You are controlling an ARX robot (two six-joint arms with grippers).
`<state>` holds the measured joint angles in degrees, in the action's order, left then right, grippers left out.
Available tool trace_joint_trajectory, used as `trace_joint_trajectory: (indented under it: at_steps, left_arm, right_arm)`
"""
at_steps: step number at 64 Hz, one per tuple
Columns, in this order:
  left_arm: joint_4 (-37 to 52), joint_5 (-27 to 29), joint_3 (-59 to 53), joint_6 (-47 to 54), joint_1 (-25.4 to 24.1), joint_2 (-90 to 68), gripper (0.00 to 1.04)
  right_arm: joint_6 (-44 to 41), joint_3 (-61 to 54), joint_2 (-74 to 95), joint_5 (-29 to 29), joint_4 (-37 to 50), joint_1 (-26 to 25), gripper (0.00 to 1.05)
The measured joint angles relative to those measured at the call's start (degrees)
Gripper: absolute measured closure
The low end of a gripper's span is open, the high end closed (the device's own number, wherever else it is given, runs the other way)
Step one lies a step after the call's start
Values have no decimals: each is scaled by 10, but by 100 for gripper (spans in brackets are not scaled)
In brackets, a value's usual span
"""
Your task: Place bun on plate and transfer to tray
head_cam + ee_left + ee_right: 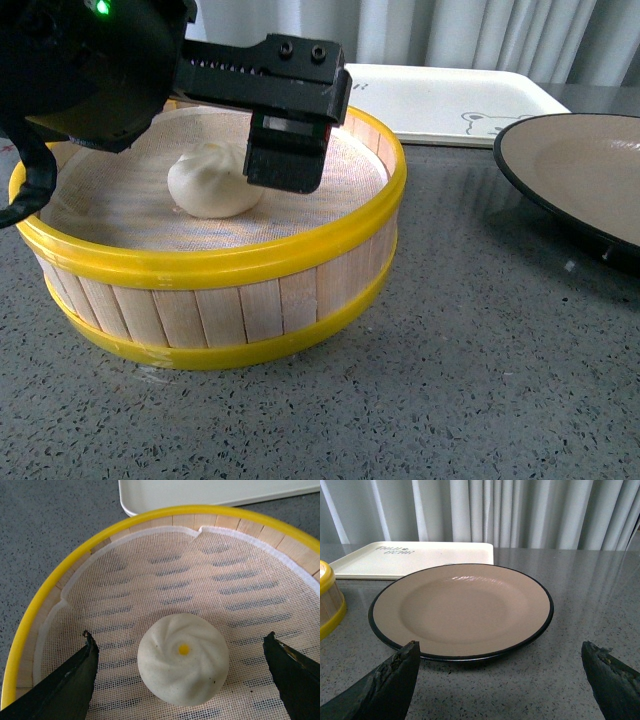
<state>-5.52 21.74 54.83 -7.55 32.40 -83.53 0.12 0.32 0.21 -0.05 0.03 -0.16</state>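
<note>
Tray (437, 560): two short lines of dark lettering (395, 551) near one corner, seen in the right wrist view; the characters are too small and blurred to read. Front view: a small bear drawing (487, 122) in outline sits at the tray's near edge. Nothing else carries legible text, numbers or brand marks.

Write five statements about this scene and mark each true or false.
1. The bun lies inside the steamer basket. True.
2. The plate already holds a bun. False: it is bare.
3. The left gripper is shut on the bun. False: it is open, straddling the bun without touching it.
4. The right gripper is open. True.
5. The tray is stacked on the plate. False: it lies on the table, beyond the plate.
</note>
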Motion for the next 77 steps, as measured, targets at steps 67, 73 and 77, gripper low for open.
trace_joint_trajectory:
  at_steps: [67,73,77]
  left_arm:
    - [-19,9,-3,11,3,-19,97]
    - [-21,9,-2,11,3,-17,101]
    - [-24,9,-1,11,3,-16,101]
  right_arm:
    - [0,0,0,0,0,0,9]
    - [0,0,0,0,0,0,9]
    - [0,0,0,0,0,0,9]
